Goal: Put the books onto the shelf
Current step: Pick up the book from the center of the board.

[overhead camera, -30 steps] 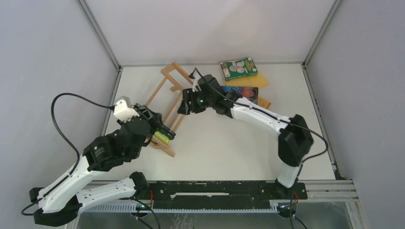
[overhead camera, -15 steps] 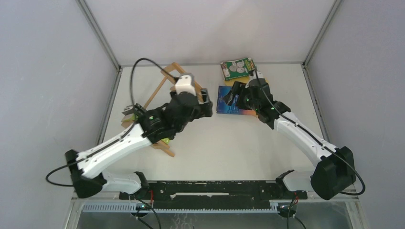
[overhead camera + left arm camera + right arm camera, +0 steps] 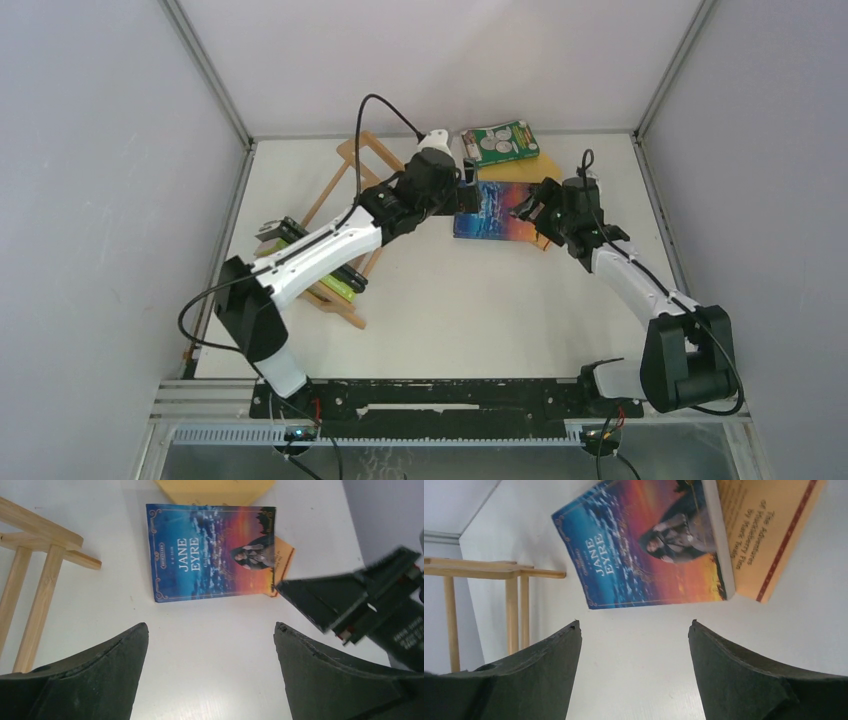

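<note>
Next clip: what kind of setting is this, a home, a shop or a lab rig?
Most likely a lab robot cell: a white table boxed in by plain grey panels, with the left arm and right arm bolted to a rail at its near edge.

Blue book (image 3: 649,545) flat on table (image 3: 644,650), title "Jane Eyre". Yellow-orange book (image 3: 769,530) pokes out under its right edge. Shelf (image 3: 514,580) left of it. Right gripper (image 3: 634,626) above its right end, jaws wide, nothing btwn.
</note>
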